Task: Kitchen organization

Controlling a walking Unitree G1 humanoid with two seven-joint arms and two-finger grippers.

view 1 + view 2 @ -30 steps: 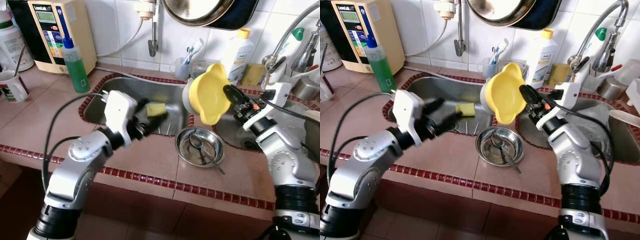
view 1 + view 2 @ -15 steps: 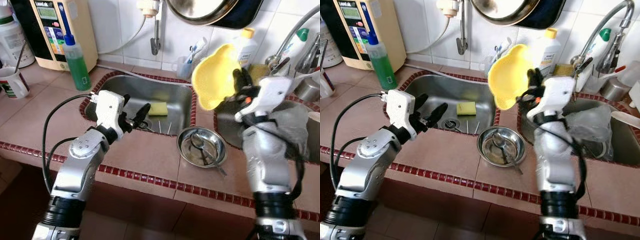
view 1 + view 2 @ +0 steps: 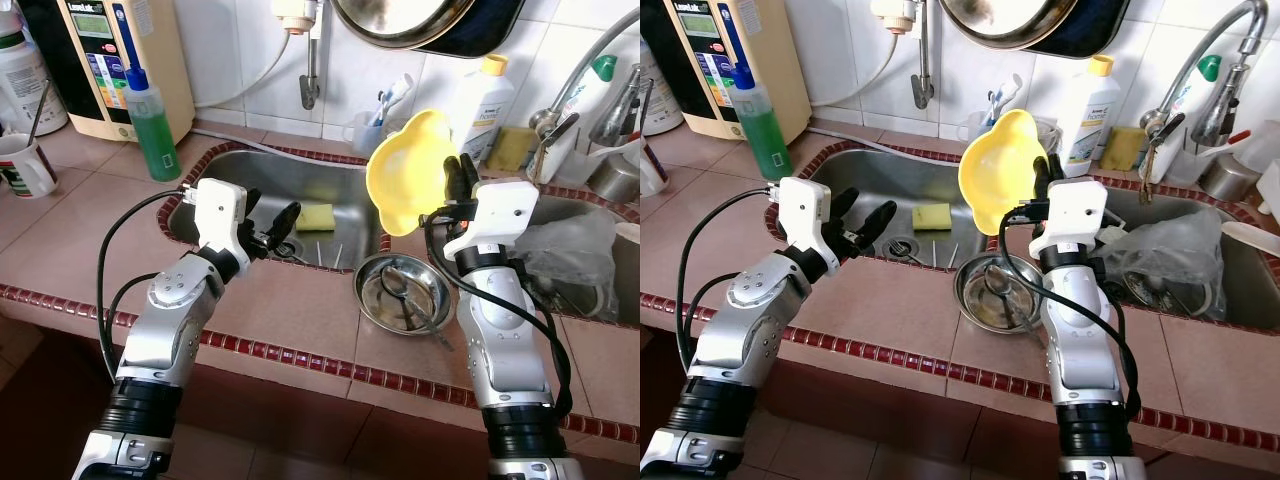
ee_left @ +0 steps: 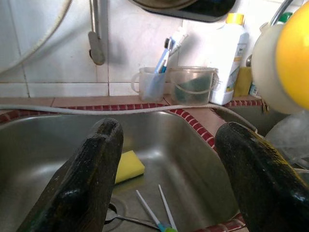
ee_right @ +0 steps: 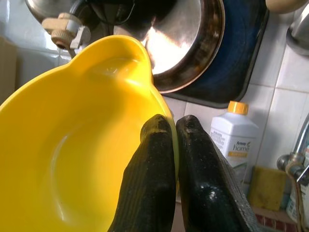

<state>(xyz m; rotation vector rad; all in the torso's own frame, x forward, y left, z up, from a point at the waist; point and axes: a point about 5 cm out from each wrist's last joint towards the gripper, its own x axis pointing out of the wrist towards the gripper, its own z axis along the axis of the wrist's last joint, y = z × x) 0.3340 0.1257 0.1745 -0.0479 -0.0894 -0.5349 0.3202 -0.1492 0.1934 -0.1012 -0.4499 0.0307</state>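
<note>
**Yellow bowl held aloft between two sinks**

Right gripper (image 5: 175, 140) clamped on the rim of one yellow bowl (image 3: 408, 180), raised at centre frame above the tiled divider. Just below it, one steel dish (image 3: 400, 292) on the counter, a spoon (image 3: 395, 285) lying inside. Left gripper (image 3: 270, 225) spread wide and empty, poised at the front edge of the left sink (image 3: 215, 185). In that basin: one yellow sponge (image 3: 318, 215), two thin sticks (image 4: 154, 208) near the drain. Crowding the back ledge, centre top: one cup with a toothbrush (image 4: 147, 83), one clear tub (image 4: 193, 84), one white detergent bottle (image 3: 490, 100). Upper left: one green soap bottle (image 3: 150, 125), one beige water unit (image 3: 110, 55), one mug (image 3: 22, 165). Overhead, one hanging steel pan (image 3: 420, 18). At right, a crumpled plastic bag (image 3: 575, 245) in the second sink below the tap (image 3: 590, 70)
</note>
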